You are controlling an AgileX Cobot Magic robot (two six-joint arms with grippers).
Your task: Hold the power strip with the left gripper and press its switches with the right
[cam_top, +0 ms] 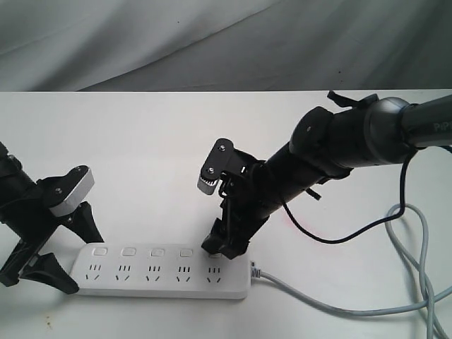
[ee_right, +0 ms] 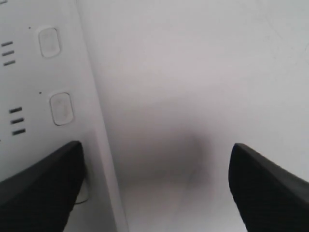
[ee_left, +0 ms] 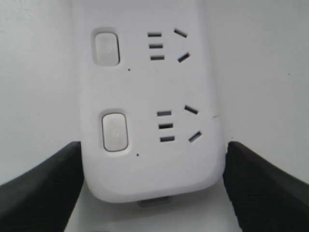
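The white power strip (cam_top: pixel 162 275) lies along the table's front edge. Four of its switches (cam_top: pixel 157 251) show in a row. The fifth, nearest the cord, is covered by my right gripper (cam_top: pixel 224 247). That gripper is open, one finger (ee_right: pixel 41 188) resting on the strip over that button and the other finger (ee_right: pixel 270 188) over bare table. My left gripper (cam_top: pixel 82 265) straddles the strip's far-left end. In the left wrist view its fingers (ee_left: pixel 43 188) press both long sides of the power strip (ee_left: pixel 149 164), just below a switch (ee_left: pixel 115 131).
The strip's grey cord (cam_top: pixel 339 305) runs right from its end and loops up along the right edge. The right arm's thin black cable (cam_top: pixel 339 236) hangs above it. A grey cloth backdrop (cam_top: pixel 226 42) rises behind the white table (cam_top: pixel 155 141).
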